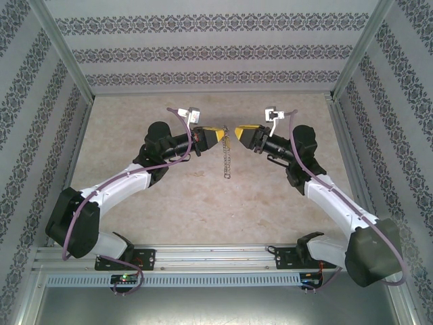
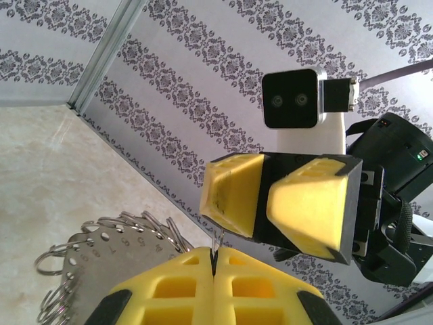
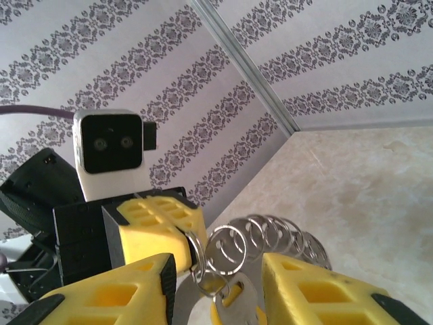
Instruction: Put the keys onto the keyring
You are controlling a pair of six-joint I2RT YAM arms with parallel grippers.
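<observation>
Patterned grey-and-white wallpaper (image 1: 203, 54) lines three sides of the enclosure, and aluminium posts (image 1: 64, 51) run up its corners. The floor is a beige, marbled table (image 1: 169, 210) with a slotted metal rail (image 1: 203, 257) along its near edge.

The left arm (image 1: 122, 183) and the right arm (image 1: 331, 200) both lean in from that rail, and their yellow-fingered tips face each other over the middle of the table.

The left gripper (image 2: 213, 256) has its fingers pressed together, with a thin loop of wire pinched in the seam. That loop belongs to the keyring (image 1: 226, 161), a string of grey split rings that trails from between the two grippers toward the near edge in the overhead view. Whether its lower end touches the table cannot be told.

The right gripper (image 3: 220, 264) stands partly open, its fingers apart with several rings beyond their tips, and neither pad is clearly pressing on them.

A flat metal disc (image 2: 101, 261) with numbered holes sits among the rings.
</observation>
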